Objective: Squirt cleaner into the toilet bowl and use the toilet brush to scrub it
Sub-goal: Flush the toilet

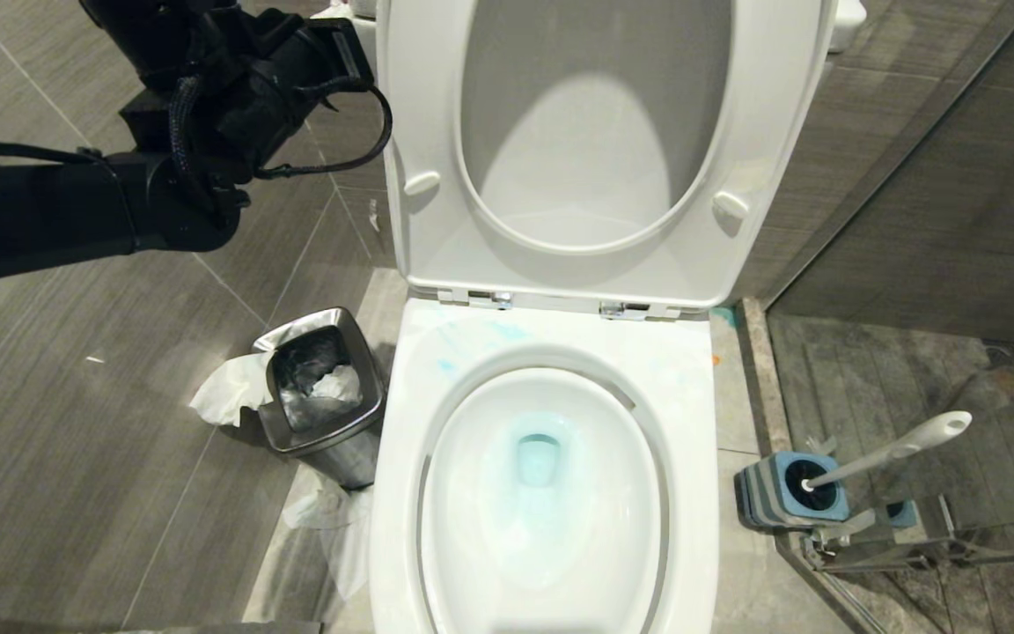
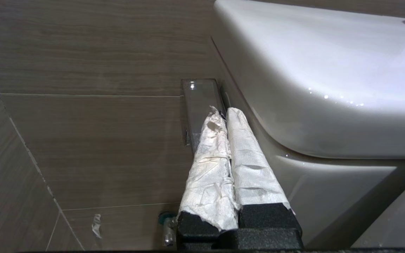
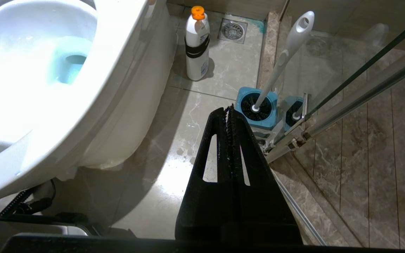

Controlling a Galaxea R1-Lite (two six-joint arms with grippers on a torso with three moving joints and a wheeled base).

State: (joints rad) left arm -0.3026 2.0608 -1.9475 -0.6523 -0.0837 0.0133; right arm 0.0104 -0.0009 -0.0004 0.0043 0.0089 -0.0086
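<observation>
Jaws of both grippers are closed and hold nothing. The left gripper has its fingers wrapped in white tape, pressed together, tips just beside the tank and in front of a clear plastic piece set against the tiled wall. In the head view the left arm is raised at upper left, beside the upturned lid; the gripper itself is at the top edge of that view. The right gripper — plain black fingers, shut tip to tip — hangs low over the floor to the right of the toilet, pointing toward the brush holder. The bowl stands open, seat and lid tipped up against the tank. The water at the bottom of the bowl is tinted pale blue, and thin blue smears of cleaner show on the rim behind the opening. The brush sits in its square blue-and-grey holder on the floor to the right of the bowl, near the glass shower door, handle leaning away from the toilet — nothing touches it. A white bottle with an orange cap stands upright on the floor behind the holder, beside the toilet base and near a floor drain. A steel bin stands just left of the bowl, with crumpled paper lying against its side.
</observation>
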